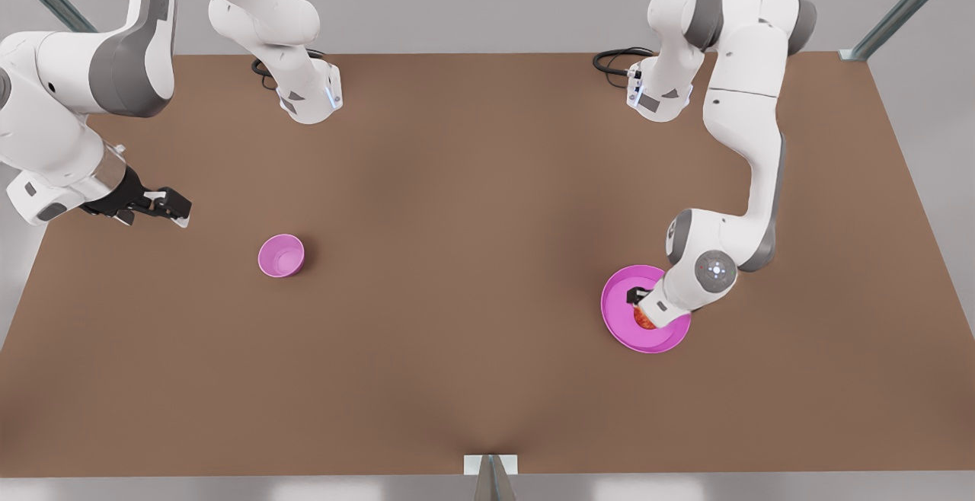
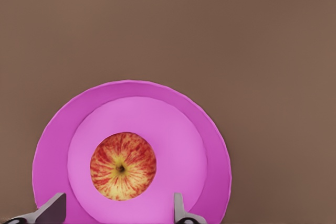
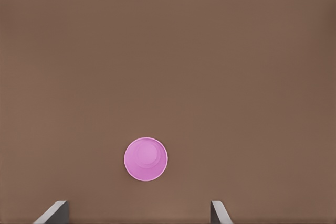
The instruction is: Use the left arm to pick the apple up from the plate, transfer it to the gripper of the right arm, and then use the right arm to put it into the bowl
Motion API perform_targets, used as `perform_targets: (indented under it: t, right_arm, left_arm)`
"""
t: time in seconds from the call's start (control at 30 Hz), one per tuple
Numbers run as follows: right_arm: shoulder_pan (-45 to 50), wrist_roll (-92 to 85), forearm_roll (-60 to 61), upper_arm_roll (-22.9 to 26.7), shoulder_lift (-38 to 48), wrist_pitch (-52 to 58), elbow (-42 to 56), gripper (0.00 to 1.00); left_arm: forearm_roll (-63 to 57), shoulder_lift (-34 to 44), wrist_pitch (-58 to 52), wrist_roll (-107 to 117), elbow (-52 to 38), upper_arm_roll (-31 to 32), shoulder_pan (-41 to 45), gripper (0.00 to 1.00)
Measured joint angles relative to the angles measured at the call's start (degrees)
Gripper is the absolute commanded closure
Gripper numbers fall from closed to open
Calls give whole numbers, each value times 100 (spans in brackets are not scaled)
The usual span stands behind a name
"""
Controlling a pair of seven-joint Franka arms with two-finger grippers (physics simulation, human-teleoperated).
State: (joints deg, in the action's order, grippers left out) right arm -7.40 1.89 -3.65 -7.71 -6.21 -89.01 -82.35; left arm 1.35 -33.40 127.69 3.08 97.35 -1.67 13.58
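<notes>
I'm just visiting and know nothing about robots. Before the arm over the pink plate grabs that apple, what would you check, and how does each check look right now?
1. Apple sits on the plate, near its middle: ok.
2. Left gripper is open, a finger on each side of the apple: ok.
3. Fingers are low enough to close around the apple: cannot tell; the arm hides it in the front view.
4. Right gripper is open and waits at the front view's left, away from the plate: ok.
5. Bowl stands upright with nothing in it: ok.
6. Table between plate and bowl is free for the handover: ok.
</notes>
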Motion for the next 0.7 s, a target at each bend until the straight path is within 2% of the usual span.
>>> perform_targets:
  t: [0.17, 0.7]
  right_arm:
    - [4, 3, 1, 0, -27, 8, 14, 0]
    - [-16, 32, 1, 16, -82, 13, 32, 0]
  left_arm:
    - [1, -89, 494, 230, 238, -6, 3, 0]
    - [-52, -632, 1156, 619, 206, -9, -29, 0]
